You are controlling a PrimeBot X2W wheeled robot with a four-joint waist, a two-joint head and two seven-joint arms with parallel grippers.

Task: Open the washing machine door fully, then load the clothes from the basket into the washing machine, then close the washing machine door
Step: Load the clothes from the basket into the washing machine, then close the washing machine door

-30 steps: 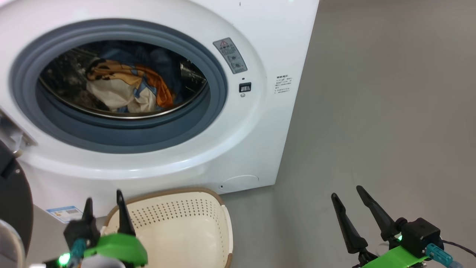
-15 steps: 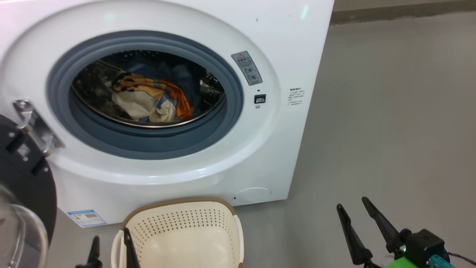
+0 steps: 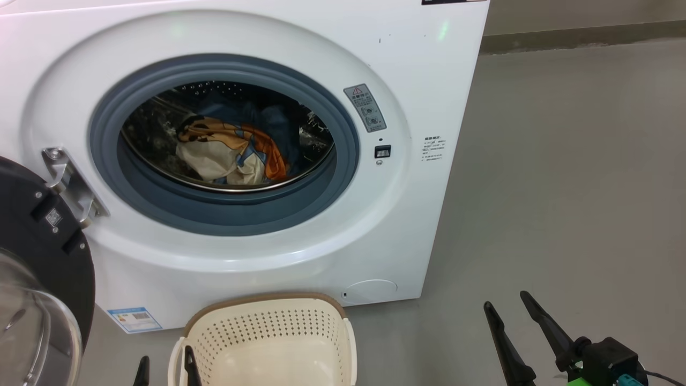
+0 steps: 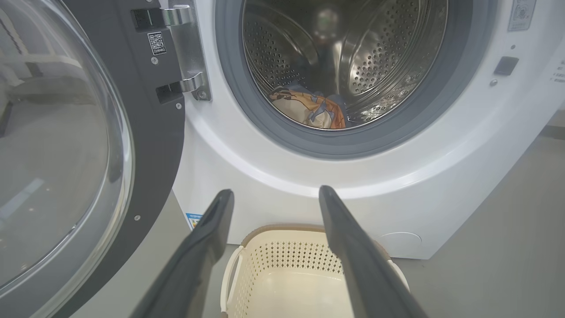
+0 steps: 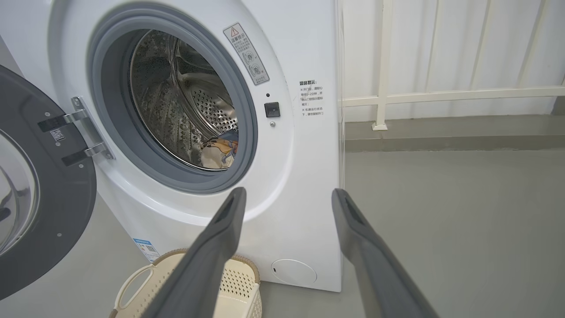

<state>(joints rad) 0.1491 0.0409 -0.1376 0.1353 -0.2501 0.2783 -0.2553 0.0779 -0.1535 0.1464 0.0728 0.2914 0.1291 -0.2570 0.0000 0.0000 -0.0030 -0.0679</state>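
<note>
White washer (image 3: 423, 80) stands with its black door (image 3: 32, 236) swung wide to the left on its hinge; clothes (image 3: 230, 153), orange, cream and blue, lie heaped in the steel drum (image 4: 388, 44); basket (image 3: 268, 327) sits on the grey floor (image 3: 563, 187) just before the washer; left gripper (image 3: 165, 370) hovers by the basket's left rim, fingers spread, holding nothing; right gripper (image 3: 506, 301) hangs over the floor well to the right, likewise spread and free.
</note>
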